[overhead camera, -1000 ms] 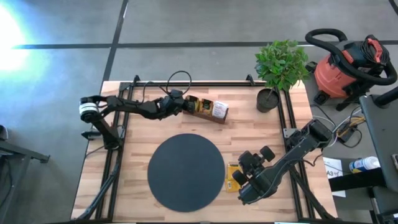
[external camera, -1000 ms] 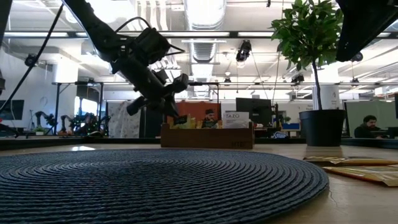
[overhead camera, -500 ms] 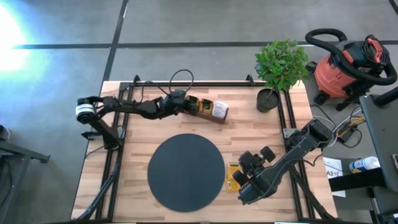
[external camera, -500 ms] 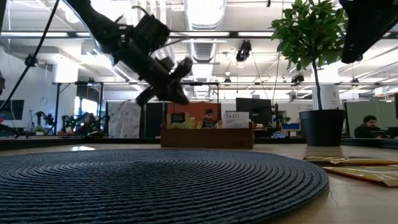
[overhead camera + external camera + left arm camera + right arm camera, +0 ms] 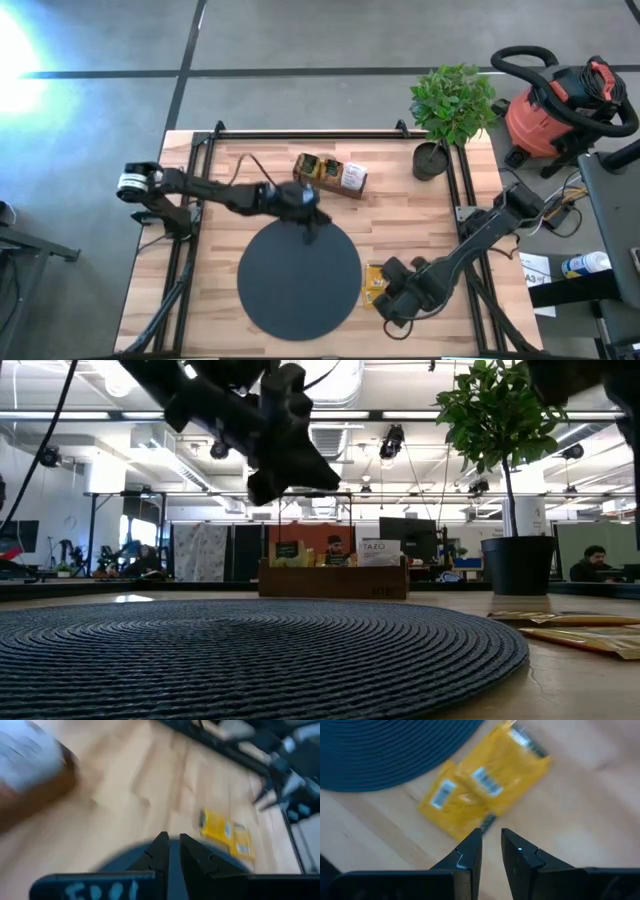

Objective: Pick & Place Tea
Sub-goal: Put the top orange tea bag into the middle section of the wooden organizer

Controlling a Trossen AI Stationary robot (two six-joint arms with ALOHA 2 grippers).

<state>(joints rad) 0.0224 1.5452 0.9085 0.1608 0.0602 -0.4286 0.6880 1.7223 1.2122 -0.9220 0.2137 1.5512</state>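
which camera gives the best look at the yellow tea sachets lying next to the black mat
The right wrist view: the flat yellow paper tea sachets lie in the upper middle of the picture, overlapping beside the round black woven mat. The left wrist view shows them small and blurred, the high view partly behind the right arm, the low view edge-on.

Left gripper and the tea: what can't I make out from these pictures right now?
- Left gripper: nothing in doubt; the left wrist view, though blurred, shows it holds no sachet.
- Wooden tray: how many tea packets it holds; too small in the high view, far off in the low view.
- Yellow sachets: their count; they overlap, and the right gripper covers one edge.
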